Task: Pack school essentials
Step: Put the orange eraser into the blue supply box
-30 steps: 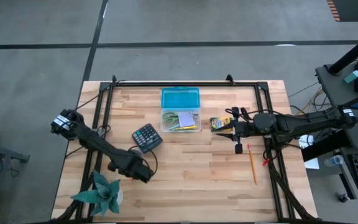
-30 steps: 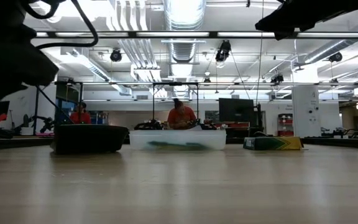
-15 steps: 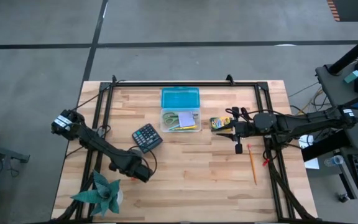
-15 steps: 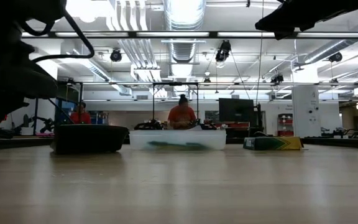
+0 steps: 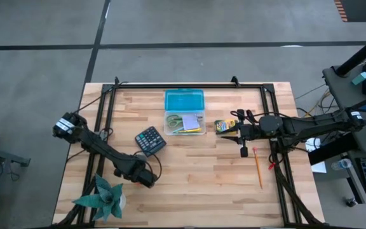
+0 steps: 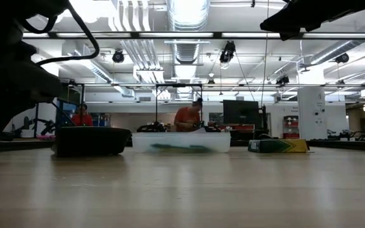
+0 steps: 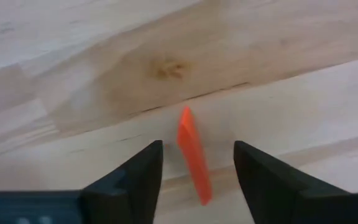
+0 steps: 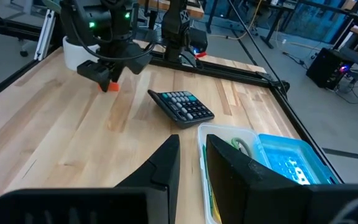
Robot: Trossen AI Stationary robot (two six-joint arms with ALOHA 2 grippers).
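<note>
Behind, a wooden table meets a bright, duct-lined workshop room.

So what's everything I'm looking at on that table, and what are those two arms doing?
Pencil box: one, clear tray with teal lid open, back centre, small stationery inside.
Calculator: one, dark, left of the box.
Crayon pack: one, yellow-green, right of the box.
Pencil: one, orange-yellow, right side of the table.
Eraser: one, orange, on the wood between the left gripper's fingers.
Plant decoration: one, green, spiky, front left corner.
People: two in orange tops, in the room behind.
Left gripper: dark, open, straddling the eraser, front left.
Right gripper: dark, empty, waiting beside the crayon pack.
</note>
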